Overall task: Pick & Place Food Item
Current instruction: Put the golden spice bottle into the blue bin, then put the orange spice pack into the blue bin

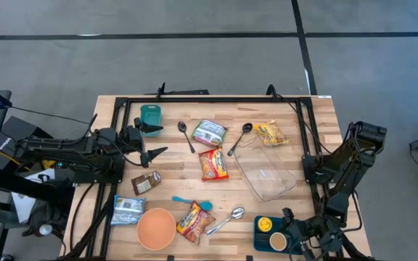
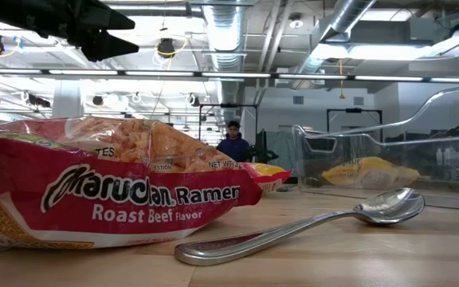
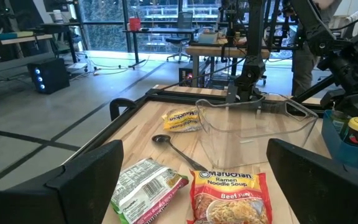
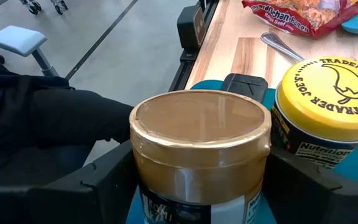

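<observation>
My right gripper [image 4: 201, 186] is open at the table's near right corner. Its fingers stand on either side of a gold-lidded jar [image 4: 201, 143] that rests upright in a blue tray [image 1: 260, 239], beside a yellow-lidded jar [image 4: 328, 99]. My left gripper [image 1: 154, 141] is open and empty above the table's left side and points toward the right. A red ramen pack [image 1: 214, 164] lies flat at mid table, and it also shows in the left wrist view [image 3: 232, 196]. A second ramen pack [image 1: 194, 221] lies near the front edge. My right gripper's fingers [image 4: 114, 180] come level at the gold-lidded jar's side wall [image 4: 148, 180], one on each side, below the lid. I cannot tell whether they touch it. The jar stands upright in the tray.
A clear plastic container [image 1: 267, 170] lies right of centre. A green-white pack [image 1: 209, 133], a yellow pack [image 1: 271, 133], a brown pack [image 1: 145, 183] and a silver pack [image 1: 127, 210] lie about, with an orange bowl [image 1: 156, 228], a teal cup [image 1: 150, 116] and several spoons. A person [image 2: 233, 139] stands far behind.
</observation>
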Robot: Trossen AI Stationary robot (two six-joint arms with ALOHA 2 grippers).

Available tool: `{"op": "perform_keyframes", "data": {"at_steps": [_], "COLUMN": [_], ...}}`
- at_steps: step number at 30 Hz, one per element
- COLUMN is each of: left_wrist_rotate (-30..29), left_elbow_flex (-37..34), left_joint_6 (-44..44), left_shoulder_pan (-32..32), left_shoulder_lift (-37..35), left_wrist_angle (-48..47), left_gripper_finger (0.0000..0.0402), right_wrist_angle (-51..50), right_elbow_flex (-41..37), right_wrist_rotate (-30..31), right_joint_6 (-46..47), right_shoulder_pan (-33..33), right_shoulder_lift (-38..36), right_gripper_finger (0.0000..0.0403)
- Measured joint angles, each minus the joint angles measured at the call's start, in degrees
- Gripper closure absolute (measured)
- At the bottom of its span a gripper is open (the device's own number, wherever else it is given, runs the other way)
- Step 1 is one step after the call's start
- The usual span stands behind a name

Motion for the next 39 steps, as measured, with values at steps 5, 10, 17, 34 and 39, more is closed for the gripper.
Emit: {"op": "perform_keyframes", "data": {"at_steps": [5, 10, 17, 34, 39], "left_wrist_rotate": [0.20, 0.19, 0.15, -0.10, -0.07], "left_elbow_flex": [0.00, 0.00, -0.01, -0.02, -0.02], "left_joint_6": [0.00, 0.00, 0.00, 0.00, 0.00], "left_shoulder_pan": [0.00, 0.00, 0.00, 0.00, 0.00], "left_shoulder_lift": [0.00, 0.00, 0.00, 0.00, 0.00], "left_wrist_angle": [0.00, 0.00, 0.00, 0.00, 0.00], "left_gripper_finger": [0.0009, 0.0009, 0.0009, 0.0009, 0.0009], "right_wrist_angle": [0.00, -0.02, 0.46, -1.24, -1.76], "right_elbow_flex": [0.00, 0.00, -0.02, -0.15, -0.09], "right_wrist_rotate": [-0.02, -0.02, -0.13, -0.19, 0.98], "right_joint_6": [0.00, 0.00, 0.02, -0.85, -1.53], "right_shoulder_pan": [0.00, 0.00, 0.07, 1.53, 1.51], "right_shoulder_lift": [0.00, 0.00, 0.00, -4.91, -5.14], "right_gripper_finger": [0.0116, 0.0111, 0.0063, 0.0041, 0.0041]}}
